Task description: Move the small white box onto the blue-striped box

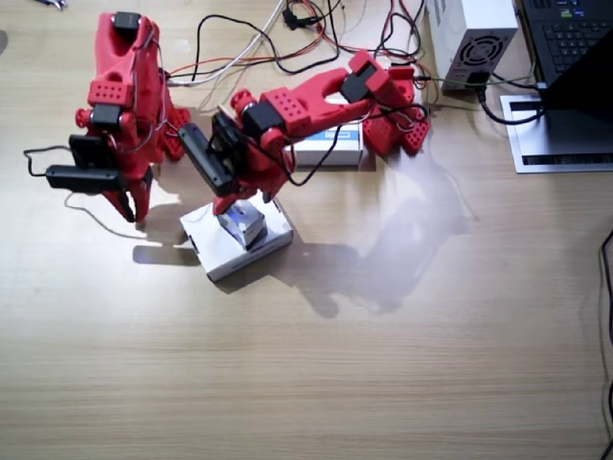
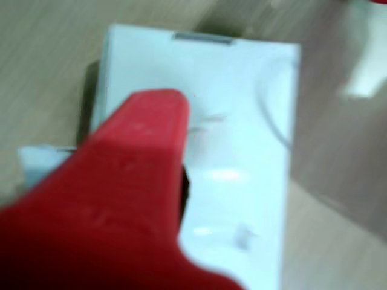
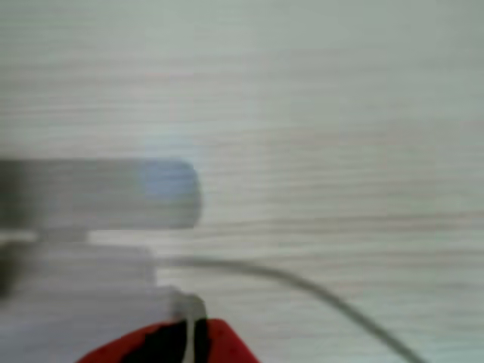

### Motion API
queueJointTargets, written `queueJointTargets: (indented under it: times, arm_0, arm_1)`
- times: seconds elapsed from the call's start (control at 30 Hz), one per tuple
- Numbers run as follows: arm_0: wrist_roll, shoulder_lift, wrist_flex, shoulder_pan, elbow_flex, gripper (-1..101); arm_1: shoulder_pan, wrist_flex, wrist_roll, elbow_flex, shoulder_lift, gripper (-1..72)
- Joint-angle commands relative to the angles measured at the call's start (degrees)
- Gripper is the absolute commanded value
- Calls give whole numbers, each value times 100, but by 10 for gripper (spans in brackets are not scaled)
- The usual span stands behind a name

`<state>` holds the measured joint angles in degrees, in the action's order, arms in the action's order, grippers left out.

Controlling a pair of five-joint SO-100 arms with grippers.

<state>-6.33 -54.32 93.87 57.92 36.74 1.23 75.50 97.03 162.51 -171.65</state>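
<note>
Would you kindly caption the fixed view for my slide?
Red left arm's gripper over small white printed box on larger plain white flat box; right arm idle.

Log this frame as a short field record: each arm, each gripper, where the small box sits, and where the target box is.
left arm: reaching out, left gripper down at the small white box
small white box: on the plain white flat box, not on target
left gripper state: cannot tell whether clamped
blue-striped box: behind the left arm, partly hidden
right arm: folded, right gripper pointing down over bare table, holds nothing visible
wrist views: blurred
</note>
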Motion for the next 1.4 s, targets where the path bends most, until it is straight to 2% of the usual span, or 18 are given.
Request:
queueJointTargets:
  times: [0.0, 0.27, 0.37, 0.5, 0.53, 0.7, 0.93, 1.23, 1.37]
  arm_0:
    - [0, 264, 202, 246, -545, 455]
    - [-220, 1468, 202, 0, -1292, 450]
    - [-519, 1494, 202, 88, -1151, 380]
    - [-580, 1195, 202, 167, -606, 148]
    - [-571, 1107, 202, 158, -431, 136]
    - [-589, 360, 211, 149, 237, 140]
    - [-668, -1819, 211, 343, 1837, 136]
    - [-237, -4482, 211, 1723, 3841, 150]
    - [-501, -5634, 211, 2276, 4843, 145]
  arm_1:
    - [-70, 536, 123, 97, -475, 3]
    - [-220, 545, 18, 97, -475, 3]
    - [-264, 554, -35, 97, -475, 3]
    - [-281, 554, -26, 97, -457, 3]
    - [-290, 554, -18, 97, -457, 3]
    - [-290, 554, 70, 97, -475, 3]
    - [-176, 545, 141, 97, -501, 3]
    - [-246, 413, -343, 88, -650, 2]
    - [-79, -123, -870, 88, -659, 2]
